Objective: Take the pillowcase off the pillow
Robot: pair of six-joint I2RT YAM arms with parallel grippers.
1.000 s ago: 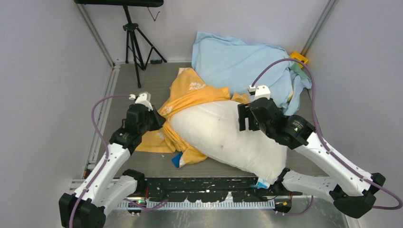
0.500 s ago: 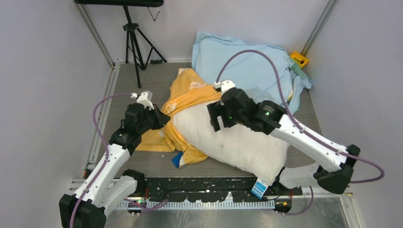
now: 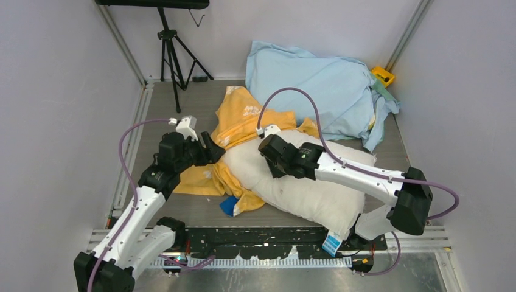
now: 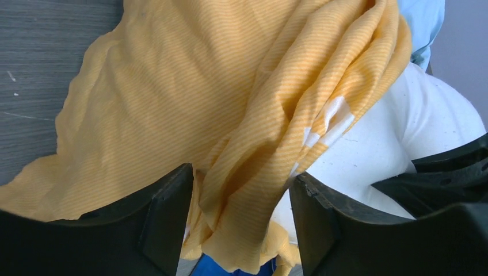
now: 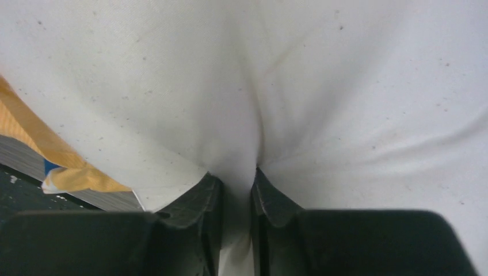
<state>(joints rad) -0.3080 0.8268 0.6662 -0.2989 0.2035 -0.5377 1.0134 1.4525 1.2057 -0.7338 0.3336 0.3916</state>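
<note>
Enclosure: plain pale grey walls (image 3: 48,91) on three sides, evenly lit, grey wood-grain floor (image 3: 201,103) edged with aluminium rails (image 3: 122,42), black tripod (image 3: 173,55) standing well beyond and slightly left of the left gripper (image 3: 214,151), under a black bar (image 3: 152,3).

No legible text; pillowcase (image 3: 238,126) print too blurred to read.

Lighting's bright and even, soft light from above. Top view is sharp. Wrist views are softer: the left gripper (image 4: 240,178) up close is dark and blurry, pillowcase (image 4: 201,103) weave looks crisp, gentle shadows in the pillow (image 5: 345,86) creases.
</note>
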